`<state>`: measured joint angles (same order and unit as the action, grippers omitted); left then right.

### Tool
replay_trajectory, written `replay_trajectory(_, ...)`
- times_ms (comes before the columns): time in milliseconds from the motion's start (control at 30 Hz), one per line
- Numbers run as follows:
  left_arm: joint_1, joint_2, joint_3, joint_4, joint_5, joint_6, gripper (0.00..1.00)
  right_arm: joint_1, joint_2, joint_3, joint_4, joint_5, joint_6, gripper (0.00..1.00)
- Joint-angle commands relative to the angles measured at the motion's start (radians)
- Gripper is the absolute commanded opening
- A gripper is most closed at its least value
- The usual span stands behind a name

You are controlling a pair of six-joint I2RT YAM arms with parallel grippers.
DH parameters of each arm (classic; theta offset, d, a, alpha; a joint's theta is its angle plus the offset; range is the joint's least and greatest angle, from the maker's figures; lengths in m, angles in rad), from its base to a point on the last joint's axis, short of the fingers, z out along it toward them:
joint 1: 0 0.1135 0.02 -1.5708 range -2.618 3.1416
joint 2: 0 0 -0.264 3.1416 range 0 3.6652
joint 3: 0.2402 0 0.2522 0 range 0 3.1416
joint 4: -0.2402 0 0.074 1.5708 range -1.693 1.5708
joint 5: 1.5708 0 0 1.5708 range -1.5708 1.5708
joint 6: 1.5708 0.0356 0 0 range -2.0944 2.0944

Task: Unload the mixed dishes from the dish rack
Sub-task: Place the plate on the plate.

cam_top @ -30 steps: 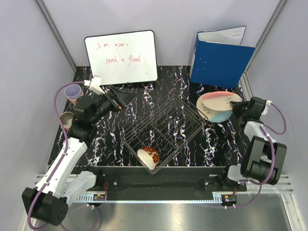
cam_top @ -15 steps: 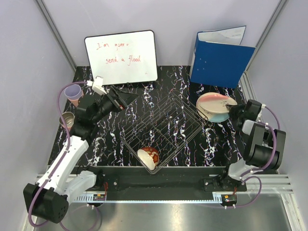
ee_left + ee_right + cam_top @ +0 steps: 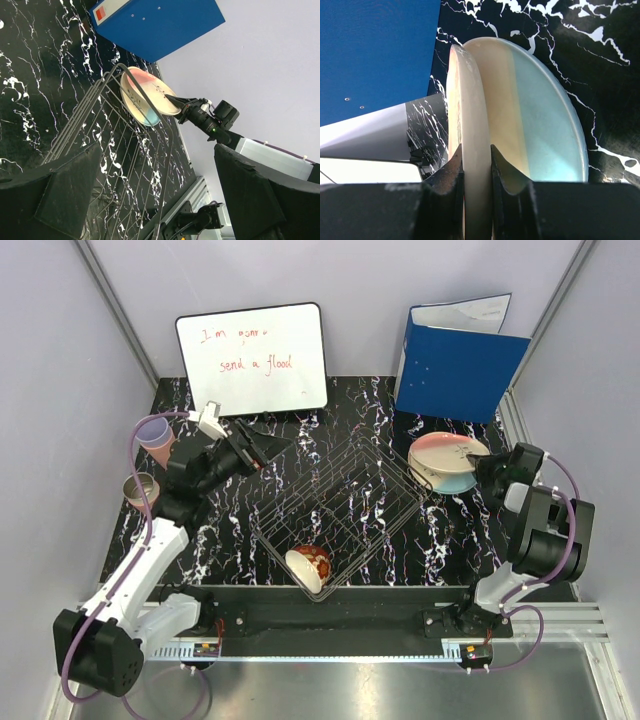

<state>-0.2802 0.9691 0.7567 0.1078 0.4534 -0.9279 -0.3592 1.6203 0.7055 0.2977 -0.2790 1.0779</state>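
The black wire dish rack [image 3: 345,495] sits mid-table, with the cream-and-brown bowl [image 3: 310,567] tipped in its near corner. A cream-pink plate and a cream-and-light-blue plate lie stacked on the table right of the rack. My right gripper [image 3: 486,469] is shut on the rim of the upper plate [image 3: 470,115], and the second plate [image 3: 540,125] lies right against it. My left gripper [image 3: 264,443] is open and empty, above the table at the rack's far-left side. The rack [image 3: 125,150] and plates [image 3: 145,97] also show in the left wrist view. The lavender tumbler [image 3: 153,433] and metal tumbler [image 3: 140,490] stand at the left edge.
A white board [image 3: 252,358] with red writing leans at the back left. A blue folder [image 3: 458,365] stands at the back right, just behind the plates. Grey walls close in both sides.
The right gripper has brought the plate slightly left and down onto the other plate, and its arm has folded in. The left gripper has drifted slightly right and down.
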Motion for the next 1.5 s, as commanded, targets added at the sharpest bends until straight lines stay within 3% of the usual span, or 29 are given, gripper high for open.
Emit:
replay_trajectory(0, -0.005, 0.005, -0.005, 0.070, 0.033, -0.009, 0.99, 0.005, 0.039, 0.015, -0.170, 0.018, -0.075, 0.02)
replay_trajectory(167, -0.005, 0.003, -0.008, 0.069, 0.036, -0.006, 0.99, 0.005, 0.046, 0.011, -0.178, 0.026, -0.088, 0.27)
replay_trajectory(200, -0.007, 0.003, -0.010, 0.067, 0.037, -0.006, 0.99, 0.005, 0.046, 0.009, -0.180, 0.026, -0.090, 0.36)
replay_trajectory(333, -0.007, 0.005, -0.011, 0.066, 0.039, -0.005, 0.99, 0.005, 0.046, 0.003, -0.184, 0.024, -0.093, 0.53)
replay_trajectory(500, -0.007, 0.008, -0.014, 0.066, 0.042, -0.006, 0.99, 0.005, 0.043, -0.001, -0.184, 0.026, -0.098, 0.60)
replay_trajectory(633, -0.007, 0.006, -0.014, 0.066, 0.045, -0.006, 0.99, 0.005, 0.018, -0.006, -0.200, 0.044, -0.102, 0.75)
replay_trajectory(667, -0.007, 0.006, -0.014, 0.063, 0.044, -0.005, 0.99, 0.005, 0.009, -0.011, -0.209, 0.058, -0.107, 0.86)
replay_trajectory(767, -0.007, 0.005, -0.013, 0.055, 0.039, 0.001, 0.99, 0.005, -0.046, -0.017, -0.241, 0.086, -0.114, 1.00)
replay_trajectory(1233, -0.010, 0.019, 0.027, -0.008, 0.036, 0.024, 0.99, 0.005, -0.290, 0.091, -0.593, 0.222, -0.193, 1.00)
replay_trajectory(1467, -0.025, 0.028, 0.038, -0.013, 0.041, 0.032, 0.99, 0.005, -0.356, 0.108, -0.635, 0.222, -0.188, 1.00)
